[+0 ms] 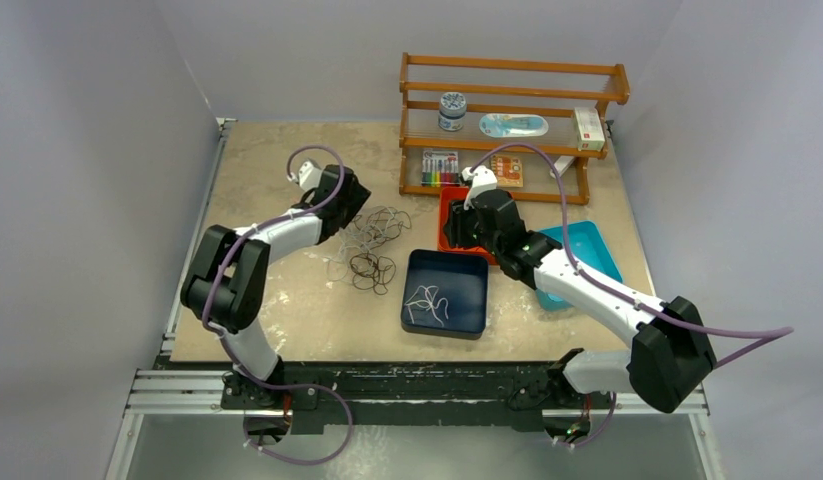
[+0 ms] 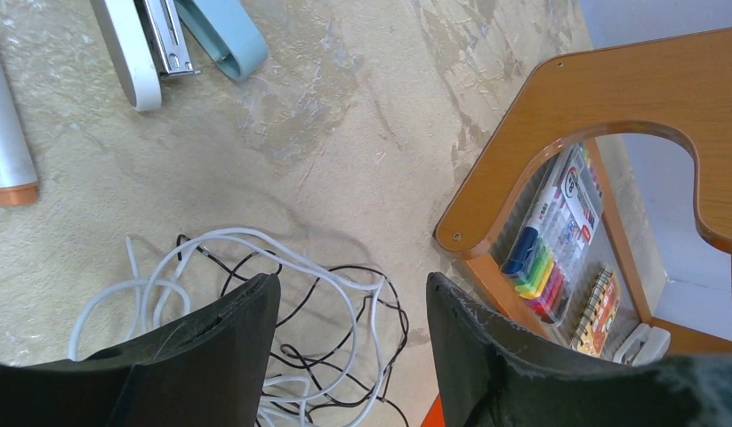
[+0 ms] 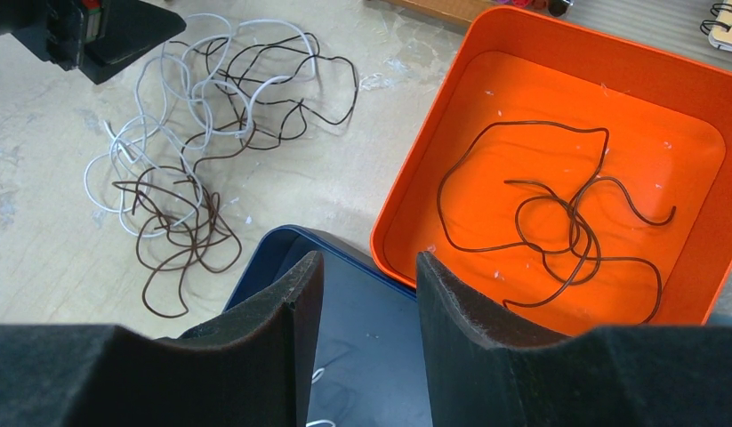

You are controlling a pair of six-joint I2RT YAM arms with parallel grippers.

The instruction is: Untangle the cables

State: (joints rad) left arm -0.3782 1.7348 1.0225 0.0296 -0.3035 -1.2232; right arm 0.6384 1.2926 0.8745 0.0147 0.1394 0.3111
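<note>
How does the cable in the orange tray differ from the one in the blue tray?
The orange tray holds a dark brown cable; the blue tray holds a white cable. The brown cable spreads in wide loops over much of its tray; the white cable sits bunched in the front left part of its tray. Both lie alone, clear of the pile on the table.

The right gripper [image 3: 366, 265] hangs with its jaws apart and nothing between them, above where an orange tray [image 3: 414, 191] meets a dark blue tray [image 3: 366, 351]. One brown cable [image 3: 571, 233] lies looped inside the orange tray. Off to the left on the table [image 3: 42, 187] sits a tangle of white, black and brown cables [image 3: 193, 133].
</note>
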